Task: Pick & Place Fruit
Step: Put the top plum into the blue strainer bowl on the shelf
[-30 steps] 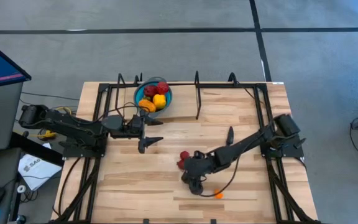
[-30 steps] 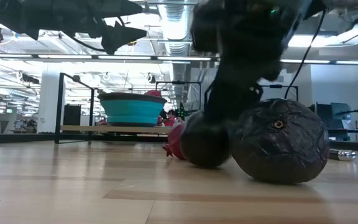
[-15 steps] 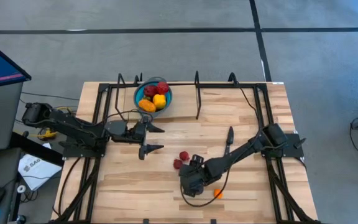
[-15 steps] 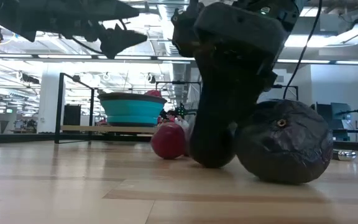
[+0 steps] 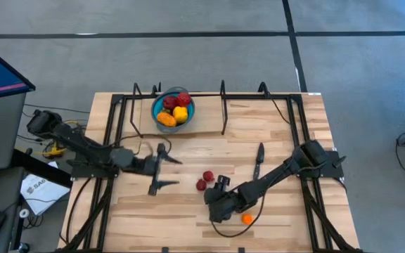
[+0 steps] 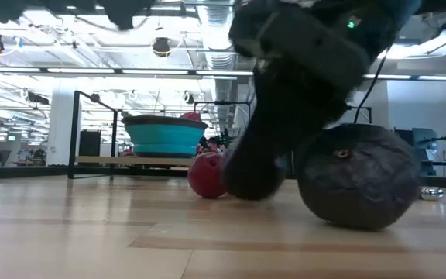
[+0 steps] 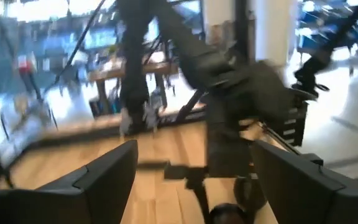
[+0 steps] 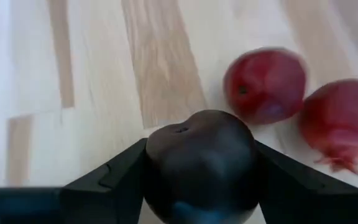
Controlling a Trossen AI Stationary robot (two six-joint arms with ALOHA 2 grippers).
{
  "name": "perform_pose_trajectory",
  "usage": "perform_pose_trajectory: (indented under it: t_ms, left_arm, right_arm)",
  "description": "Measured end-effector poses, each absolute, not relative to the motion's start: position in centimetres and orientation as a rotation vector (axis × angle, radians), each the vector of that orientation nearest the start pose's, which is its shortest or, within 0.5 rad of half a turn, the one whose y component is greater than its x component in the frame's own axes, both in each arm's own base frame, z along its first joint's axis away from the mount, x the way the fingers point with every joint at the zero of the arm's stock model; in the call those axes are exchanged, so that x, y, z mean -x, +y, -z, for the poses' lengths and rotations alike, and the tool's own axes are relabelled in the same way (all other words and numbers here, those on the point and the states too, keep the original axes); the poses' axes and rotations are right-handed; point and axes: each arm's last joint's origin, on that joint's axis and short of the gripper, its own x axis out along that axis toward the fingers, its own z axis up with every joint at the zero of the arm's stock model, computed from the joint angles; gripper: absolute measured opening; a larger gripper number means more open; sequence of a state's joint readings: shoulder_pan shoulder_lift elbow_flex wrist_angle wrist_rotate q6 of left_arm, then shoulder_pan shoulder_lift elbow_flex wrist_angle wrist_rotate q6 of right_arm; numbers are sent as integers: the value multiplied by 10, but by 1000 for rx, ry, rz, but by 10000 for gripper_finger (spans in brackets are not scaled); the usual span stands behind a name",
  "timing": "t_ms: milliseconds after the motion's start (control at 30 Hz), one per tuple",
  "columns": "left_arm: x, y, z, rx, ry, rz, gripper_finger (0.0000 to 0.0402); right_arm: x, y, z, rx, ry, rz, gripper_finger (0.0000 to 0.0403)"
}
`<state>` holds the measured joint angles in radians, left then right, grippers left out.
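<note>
A wooden table (image 5: 188, 204) with a black metal frame stands on a grey floor, and the low view looks past it into a big bright room with ceiling lights. At about 11 o'clock on the table sits a blue bowl (image 5: 163, 105) with red, yellow and orange fruit (image 5: 175, 109) piled in it. Near the middle of the table, a bit toward 6 o'clock, lie two red fruits (image 5: 204, 180) close together. A small orange fruit (image 5: 247, 219) lies at about 5 o'clock, just beside the right arm. A slim black knife (image 5: 259, 157) lies toward 3 o'clock from the middle. The right gripper (image 5: 216, 204) is low at the table, at about 6 o'clock from the two red fruits. In the right wrist view its two dark fingers (image 8: 117, 174) pinch a dark purple fruit (image 8: 201, 165) from both sides, and the two red fruits lie on the wood just beyond it. In the low view the same dark round fruit (image 6: 357, 176) shows very near the camera, held in the dark gripper. The left gripper (image 5: 159, 167) hangs over the table at about 9 o'clock from the middle, well apart from the bowl. Its fingers (image 7: 107, 177) are spread wide with nothing between them.
</note>
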<state>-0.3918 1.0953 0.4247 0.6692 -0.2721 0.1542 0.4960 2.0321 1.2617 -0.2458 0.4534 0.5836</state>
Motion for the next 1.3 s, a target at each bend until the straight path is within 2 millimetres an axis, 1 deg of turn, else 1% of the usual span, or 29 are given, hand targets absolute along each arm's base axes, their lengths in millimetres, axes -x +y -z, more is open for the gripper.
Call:
perform_pose_trajectory:
  t_ms: [67, 100, 167, 233, 333, 400, 500, 633, 700, 833, 1000, 1067, 1167, 1300]
  left_arm:
    - [-206, -90, -236, -252, -25, 139, 303]
    - [-204, -95, -237, -303, -31, 155, 302]
    - [-203, -104, -240, -373, -51, 181, 301]
    - [-201, -109, -240, -410, -49, 196, 302]
    - [-208, -112, -244, -417, -54, 195, 306]
    - [-215, -114, -247, -425, -57, 188, 312]
    - [-228, -111, -248, -430, -41, 162, 323]
    - [-245, -98, -242, -440, 5, 109, 338]
    - [-251, -87, -238, -436, 28, 83, 341]
    - [-261, -65, -231, -408, 66, 122, 342]
    - [-269, -41, -225, -391, 83, 178, 342]
    - [-272, -32, -221, -388, 95, 173, 342]
    - [-276, -24, -216, -395, 116, 145, 342]
    - [-281, -20, -210, -421, 106, 129, 342]
  right_arm:
    - [-366, 177, -138, -145, 737, 189, 234]
    - [-363, 172, -141, -154, 690, 173, 234]
    - [-362, 160, -154, -182, 578, 124, 234]
    - [-360, 143, -166, -234, 481, 34, 234]
    - [-356, 114, -177, -290, 387, -109, 234]
    - [-353, 95, -183, -312, 333, -185, 234]
    - [-355, 68, -192, -322, 256, -232, 235]
    - [-358, 40, -196, -313, 228, -289, 235]
    - [-359, 27, -197, -321, 225, -315, 235]
    - [-360, 9, -198, -331, 214, -375, 235]
    - [-359, -7, -201, -336, 197, -431, 235]
    - [-359, -11, -201, -339, 200, -438, 235]
    - [-358, -16, -201, -340, 201, -453, 235]
    - [-358, -19, -201, -330, 195, -459, 235]
